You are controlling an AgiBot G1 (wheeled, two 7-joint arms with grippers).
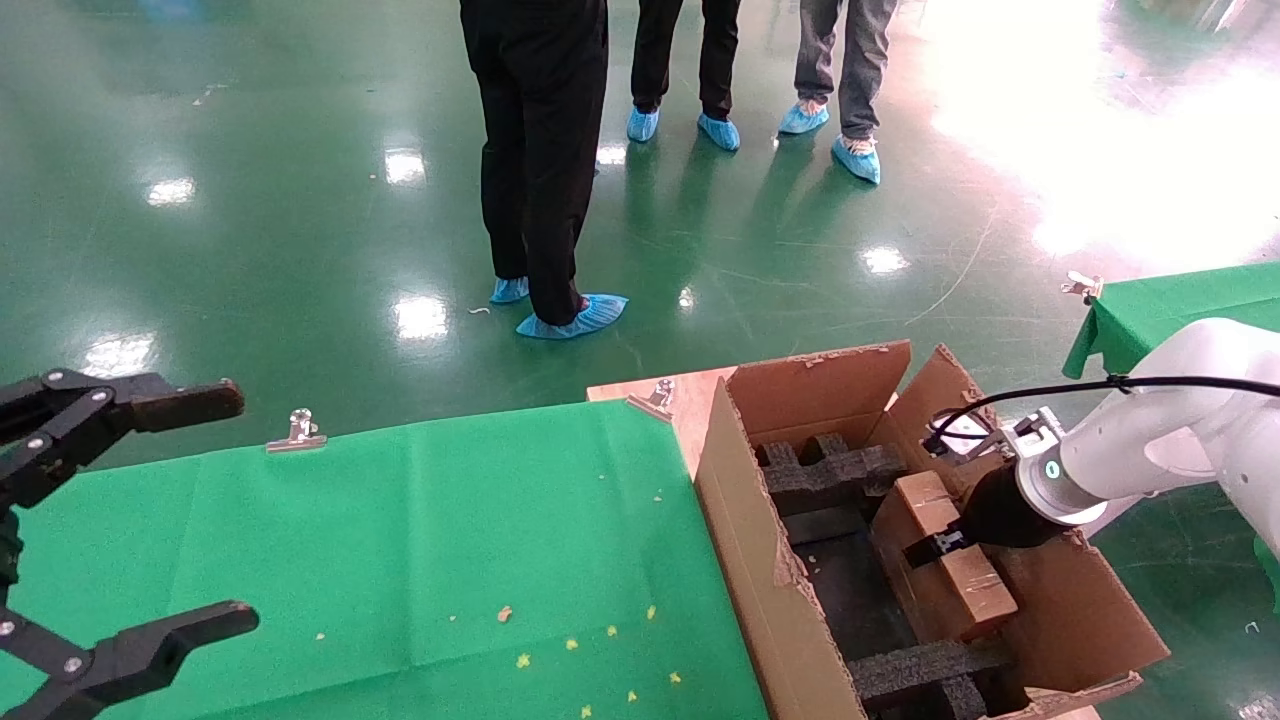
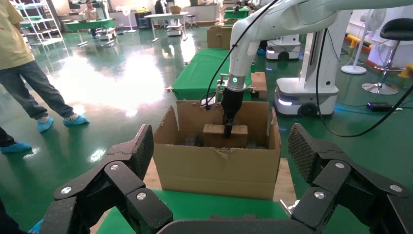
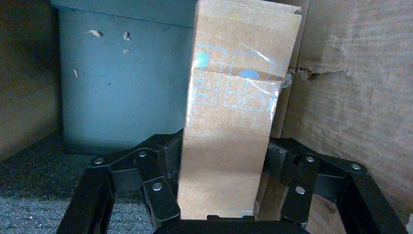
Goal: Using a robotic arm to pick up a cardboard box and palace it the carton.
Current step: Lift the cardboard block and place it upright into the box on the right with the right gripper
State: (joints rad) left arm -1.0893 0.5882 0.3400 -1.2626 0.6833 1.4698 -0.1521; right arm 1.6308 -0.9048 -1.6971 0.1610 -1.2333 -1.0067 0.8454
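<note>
The white robotic arm [image 1: 1150, 440] reaches from the right into the large open carton [image 1: 740, 530]. Its black right gripper [image 1: 935, 548] is shut on the small brown cardboard box [image 1: 945, 560], which hangs tilted inside against the carton's right wall. In the right wrist view the taped cardboard box [image 3: 234, 122] sits squeezed between both pads [image 3: 173, 151], above the black foam [image 3: 39, 195]. From the left wrist view the cardboard box [image 2: 214, 135] shows just over the carton [image 2: 216, 168] front wall. My all-black left gripper [image 1: 215, 510] stands open at the far left, empty.
Black foam inserts [image 1: 830, 475] line the carton floor. A green cloth table [image 1: 400, 560] with metal clips [image 1: 298, 432] lies left of the carton. A second green table [image 1: 1170, 305] is at the right. Several people [image 1: 540, 150] stand on the green floor beyond.
</note>
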